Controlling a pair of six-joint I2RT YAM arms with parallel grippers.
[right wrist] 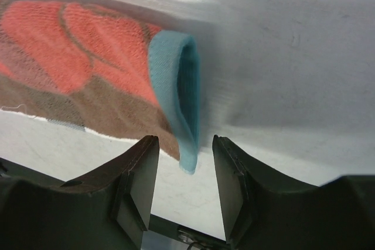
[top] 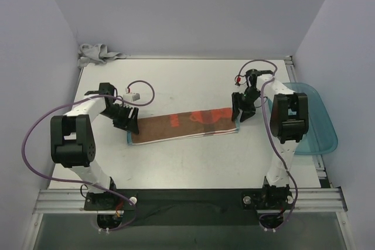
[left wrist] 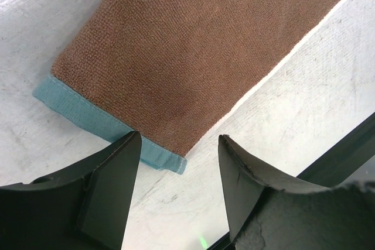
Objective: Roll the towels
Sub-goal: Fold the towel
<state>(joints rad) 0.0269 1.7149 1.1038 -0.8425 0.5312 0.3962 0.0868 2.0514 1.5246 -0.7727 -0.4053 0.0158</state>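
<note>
Your left gripper (left wrist: 179, 171) has its jaws spread. The brown towel's (left wrist: 176, 45) corner, edged with a teal hem (left wrist: 76, 106), lies just ahead of the gap. One fingertip overlaps the hem, but you cannot tell whether it touches.

Your right gripper (right wrist: 184, 174) is spread too. The hem at the towel's other end curls up off the table (right wrist: 293, 57), and its tip hangs in the gap, not pinched.

From above, the brown towel (top: 181, 124) lies flat as a long strip between the two grippers, near the table's middle, its right part printed orange-red. The grey towel (top: 96, 54) sits crumpled at the far left corner. The teal tray (top: 319, 139) lies at the right edge, partly behind your right arm, well apart from both towels.
</note>
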